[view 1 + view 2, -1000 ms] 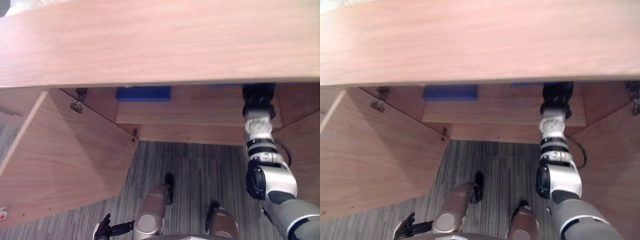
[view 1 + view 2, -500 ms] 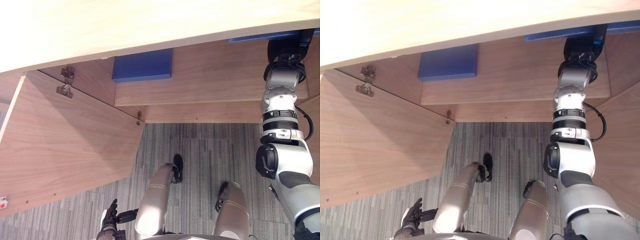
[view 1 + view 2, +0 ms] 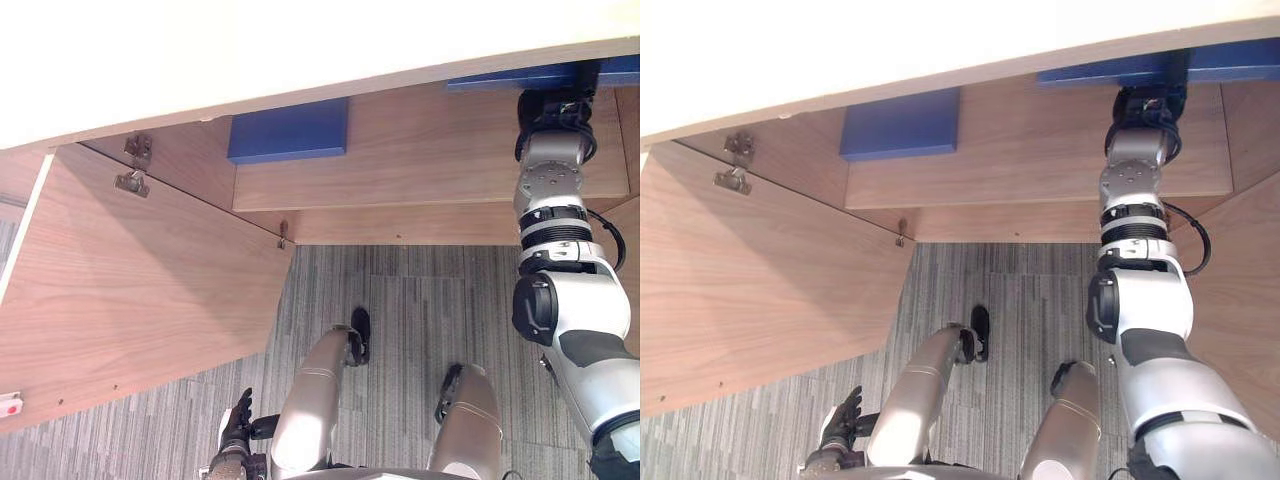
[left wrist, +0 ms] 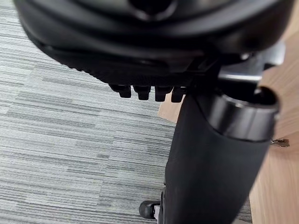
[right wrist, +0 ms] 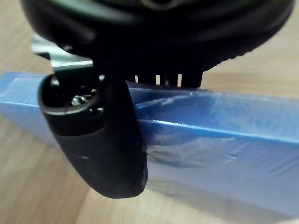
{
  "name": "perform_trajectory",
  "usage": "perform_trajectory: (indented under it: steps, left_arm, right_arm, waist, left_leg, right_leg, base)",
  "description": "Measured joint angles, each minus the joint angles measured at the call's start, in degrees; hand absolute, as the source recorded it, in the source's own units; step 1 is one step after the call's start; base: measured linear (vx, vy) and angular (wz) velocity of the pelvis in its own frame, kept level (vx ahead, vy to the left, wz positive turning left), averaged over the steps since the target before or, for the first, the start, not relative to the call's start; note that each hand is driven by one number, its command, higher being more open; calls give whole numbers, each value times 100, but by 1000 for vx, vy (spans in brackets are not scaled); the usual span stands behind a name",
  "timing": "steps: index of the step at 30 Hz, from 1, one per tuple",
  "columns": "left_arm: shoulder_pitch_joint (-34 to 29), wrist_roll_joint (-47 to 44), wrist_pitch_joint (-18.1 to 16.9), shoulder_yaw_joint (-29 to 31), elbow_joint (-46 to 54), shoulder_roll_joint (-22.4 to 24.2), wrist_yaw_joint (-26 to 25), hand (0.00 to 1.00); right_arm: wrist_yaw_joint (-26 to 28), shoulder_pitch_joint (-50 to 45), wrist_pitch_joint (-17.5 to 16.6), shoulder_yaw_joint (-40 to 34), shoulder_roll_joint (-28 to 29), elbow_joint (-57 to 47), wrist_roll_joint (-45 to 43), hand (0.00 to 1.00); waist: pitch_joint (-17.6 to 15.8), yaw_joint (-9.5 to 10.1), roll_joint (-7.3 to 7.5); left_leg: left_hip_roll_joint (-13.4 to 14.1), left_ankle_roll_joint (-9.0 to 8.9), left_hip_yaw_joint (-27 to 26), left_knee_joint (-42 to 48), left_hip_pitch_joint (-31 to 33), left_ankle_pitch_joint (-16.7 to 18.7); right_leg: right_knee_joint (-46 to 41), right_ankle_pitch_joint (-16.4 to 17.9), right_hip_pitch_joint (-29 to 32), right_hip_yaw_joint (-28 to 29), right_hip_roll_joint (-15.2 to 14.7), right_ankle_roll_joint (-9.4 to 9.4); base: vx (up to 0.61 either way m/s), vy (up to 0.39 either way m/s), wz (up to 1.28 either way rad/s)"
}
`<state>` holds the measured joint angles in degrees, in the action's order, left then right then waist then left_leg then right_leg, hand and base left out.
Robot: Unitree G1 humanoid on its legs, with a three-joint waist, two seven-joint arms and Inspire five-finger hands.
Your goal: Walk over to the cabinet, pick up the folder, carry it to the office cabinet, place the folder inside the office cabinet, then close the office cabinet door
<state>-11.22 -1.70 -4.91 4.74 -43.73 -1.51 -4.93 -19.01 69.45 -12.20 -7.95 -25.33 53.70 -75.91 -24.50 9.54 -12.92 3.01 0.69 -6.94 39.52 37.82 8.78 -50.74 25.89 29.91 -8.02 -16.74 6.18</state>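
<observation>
A blue folder [image 5: 210,140] lies flat on the shelf inside the open wooden office cabinet [image 3: 400,160], at its right side, under the cabinet's top board. My right hand [image 5: 107,140] reaches in and is shut on it, thumb across the near edge and fingers behind. From above, the same folder [image 3: 490,80] shows as a strip beside my right hand [image 3: 548,100]. A second blue folder [image 3: 288,130] lies further left on the shelf. My left hand [image 3: 238,440] hangs low beside me with relaxed fingers, holding nothing.
The cabinet's left door [image 3: 130,290] stands wide open, swung toward me, with hinges [image 3: 132,165] showing. The right door [image 3: 1240,280] is open at the right edge. Grey striped carpet [image 3: 400,300] lies in front of the cabinet.
The camera has tilted since a second ago, so more of the cabinet's inside shows. My right hand stays on the folder and has shifted slightly left over the last half second.
</observation>
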Motion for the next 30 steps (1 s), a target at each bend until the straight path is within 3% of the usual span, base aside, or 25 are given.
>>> perform_trajectory:
  steps: [4, 13, 19, 25, 30]
  left_arm:
    - [0, -2, 4, -8, 25, 1, -11, 100]
    - [-1, -2, 65, -17, 86, 1, -30, 100]
    - [-2, -5, 107, -117, 89, -7, -88, 100]
    - [-7, -3, 129, -130, 94, -33, -68, 100]
    - [-97, 3, 136, -275, 147, -188, 59, 100]
  right_arm:
    - [-18, 155, 318, 511, 5, 251, 204, 100]
    - [-18, 353, 649, 1207, 13, 775, 446, 100]
    - [53, 352, 1153, 1923, -9, 1240, 1288, 100]
    - [725, 82, 1691, 2715, -128, 1362, 2688, 100]
    - [1353, -410, 1655, 3017, -401, 1347, 3803, 100]
  waist:
    - [8, 6, -11]
    - [20, -5, -27]
    - [27, -22, -37]
    - [40, -31, -25]
    - [157, -31, 75]
  left_leg:
    - [0, 1, 2, -2, -2, -1]
    - [0, 3, -6, 4, -18, -3]
    - [15, 3, -32, -3, -78, -2]
    - [62, 2, -42, -5, -111, -2]
    - [62, 1, -58, -32, -135, -2]
  right_leg:
    - [9, 0, -10, -6, 0, 0]
    - [5, -1, -23, 5, 0, -1]
    - [13, -2, -64, 28, 13, -1]
    - [33, -16, -89, 41, 60, -12]
    - [55, -21, -98, 55, 59, -10]
  base:
    - [0, 0, 0]
    - [0, 0, 0]
    - [0, 0, 0]
    - [0, 0, -2]
    - [0, 0, 0]
